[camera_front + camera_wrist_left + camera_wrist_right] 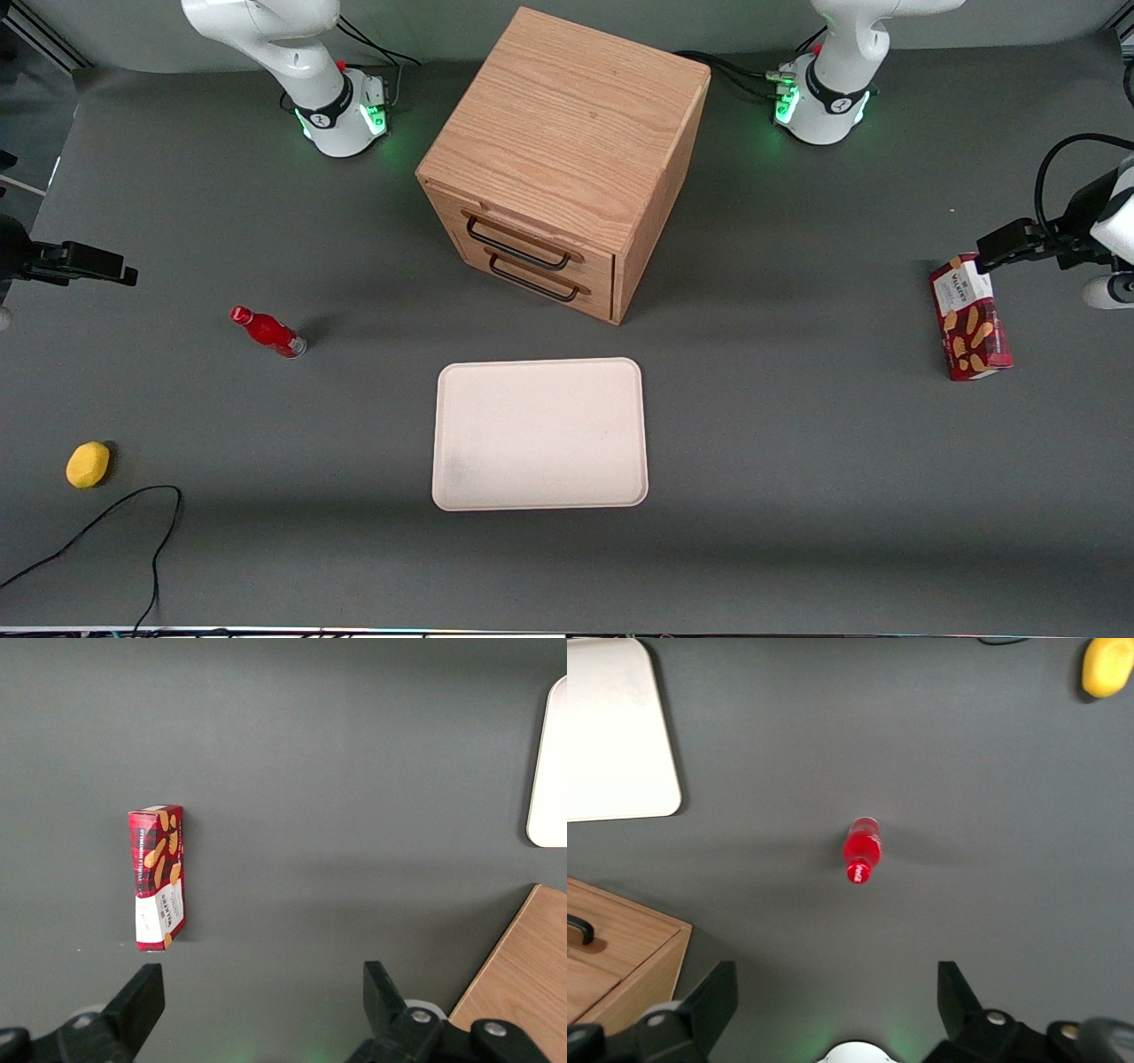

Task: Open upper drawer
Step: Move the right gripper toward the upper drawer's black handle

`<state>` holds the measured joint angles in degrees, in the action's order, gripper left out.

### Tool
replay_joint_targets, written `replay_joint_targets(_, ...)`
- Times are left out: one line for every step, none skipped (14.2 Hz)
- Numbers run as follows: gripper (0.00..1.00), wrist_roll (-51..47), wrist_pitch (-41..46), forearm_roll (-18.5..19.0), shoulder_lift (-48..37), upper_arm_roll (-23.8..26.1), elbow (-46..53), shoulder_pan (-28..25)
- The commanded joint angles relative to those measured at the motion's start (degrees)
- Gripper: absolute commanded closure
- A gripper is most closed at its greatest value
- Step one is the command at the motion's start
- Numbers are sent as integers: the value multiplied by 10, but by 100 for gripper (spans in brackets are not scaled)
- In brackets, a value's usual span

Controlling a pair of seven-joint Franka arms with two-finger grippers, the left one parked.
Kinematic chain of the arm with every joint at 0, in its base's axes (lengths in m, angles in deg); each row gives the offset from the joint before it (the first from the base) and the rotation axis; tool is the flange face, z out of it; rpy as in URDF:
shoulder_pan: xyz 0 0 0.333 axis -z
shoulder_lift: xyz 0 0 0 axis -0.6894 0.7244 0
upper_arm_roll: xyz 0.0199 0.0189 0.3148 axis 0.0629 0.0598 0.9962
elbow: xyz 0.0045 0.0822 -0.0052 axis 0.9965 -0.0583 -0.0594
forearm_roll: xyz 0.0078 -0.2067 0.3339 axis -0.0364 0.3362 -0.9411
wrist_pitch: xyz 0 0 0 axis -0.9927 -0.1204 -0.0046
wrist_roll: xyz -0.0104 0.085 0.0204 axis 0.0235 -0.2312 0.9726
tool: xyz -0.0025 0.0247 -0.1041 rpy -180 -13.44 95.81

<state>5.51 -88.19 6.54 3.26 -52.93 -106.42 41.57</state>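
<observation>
Upper drawer (523, 241) sits shut in the cabinet (567, 133), its handle facing the tray (540, 434). High over the red bottle (862, 849), the gripper (837, 1001) hangs spread wide, holding nothing, well apart from the handle.

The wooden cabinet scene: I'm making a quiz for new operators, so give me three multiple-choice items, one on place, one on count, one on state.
1. Where does the tray lie?
A. nearer the front camera than the cabinet
B. on the cabinet
C. in a drawer

2. How many black handles on the cabinet front?
A. one
B. two
C. three

3. The upper drawer is:
A. removed
B. pulled out
C. closed

Key: A, tray flat on the table in front of the drawers; B, one per drawer; C, its front sits flush, gripper open above the red bottle.
</observation>
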Motion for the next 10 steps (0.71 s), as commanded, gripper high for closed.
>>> replay_joint_targets(0, 12, 4, -27, -1, -3, 10, -18)
replay_joint_targets(0, 11, 4, -27, -1, -3, 19, -28)
replay_joint_targets(0, 11, 4, -28, 0, -3, 24, -40)
replay_joint_targets(0, 11, 4, -27, 1, -3, 26, -59)
replay_joint_targets(0, 11, 3, -29, 1, -3, 26, -80)
replay_joint_targets(0, 10, 3, -32, 2, -3, 27, -100)
replay_joint_targets(0, 12, 2, -49, 7, -4, 29, -121)
replay_joint_targets(0, 13, -2, -60, 11, -4, 28, -143)
replay_joint_targets(0, 12, -2, -61, 18, -3, 30, -167)
replay_joint_targets(0, 12, -3, -62, 26, -3, 32, -187)
